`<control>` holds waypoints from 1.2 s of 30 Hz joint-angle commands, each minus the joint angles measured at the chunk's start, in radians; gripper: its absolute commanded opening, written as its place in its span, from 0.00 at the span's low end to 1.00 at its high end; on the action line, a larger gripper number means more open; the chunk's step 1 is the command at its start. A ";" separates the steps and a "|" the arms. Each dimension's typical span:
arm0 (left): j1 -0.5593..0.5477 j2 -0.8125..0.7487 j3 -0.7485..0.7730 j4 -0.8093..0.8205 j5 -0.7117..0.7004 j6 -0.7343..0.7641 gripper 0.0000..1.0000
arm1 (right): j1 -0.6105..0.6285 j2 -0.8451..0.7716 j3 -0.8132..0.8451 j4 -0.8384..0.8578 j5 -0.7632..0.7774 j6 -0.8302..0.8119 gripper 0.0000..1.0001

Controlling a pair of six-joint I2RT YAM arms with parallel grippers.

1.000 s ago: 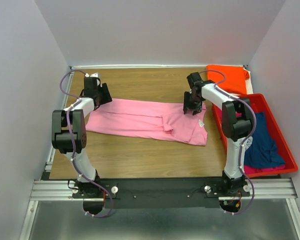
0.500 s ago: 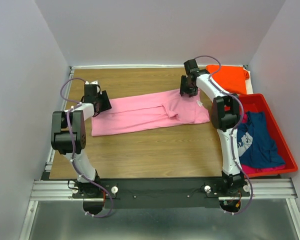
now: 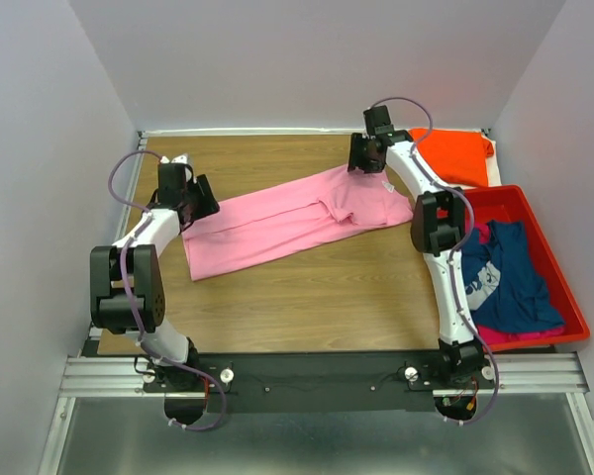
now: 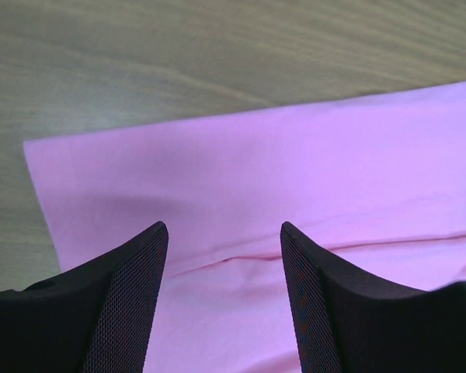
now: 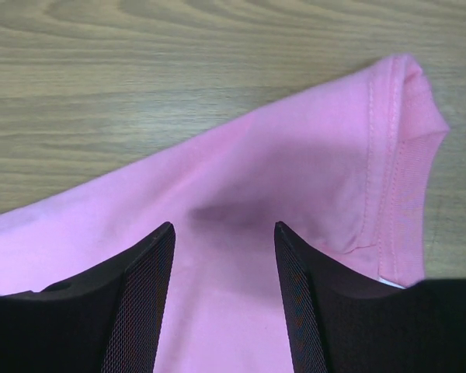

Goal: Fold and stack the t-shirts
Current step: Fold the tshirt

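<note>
The light pink t-shirt [image 3: 287,223] lies folded in a long strip, running diagonally from front left to back right on the wooden table. My left gripper [image 3: 200,198] is over its left end, open, with flat pink cloth [image 4: 295,155] between the fingers [image 4: 221,227]. At the back, my right gripper [image 3: 361,163] is open over the collar end [image 5: 295,155], with cloth spanning the gap between its fingers [image 5: 224,225]. The orange t-shirt [image 3: 455,153] lies folded at the back right corner. The navy t-shirt [image 3: 510,282] rests on a magenta one [image 3: 515,336] in the bin.
A red plastic bin [image 3: 500,193] stands along the table's right edge, beside the right arm. Grey walls close in the table on the left, back and right. Bare wood [image 3: 317,297] shows in front of the pink shirt.
My right gripper has moved toward the back and the pink shirt's collar end has swung back with it. The strip now lies diagonally. The left gripper shifted only slightly.
</note>
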 commanded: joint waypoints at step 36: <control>-0.034 0.233 0.024 0.081 0.227 0.037 0.66 | -0.005 -0.310 -0.629 0.097 -0.115 0.051 0.60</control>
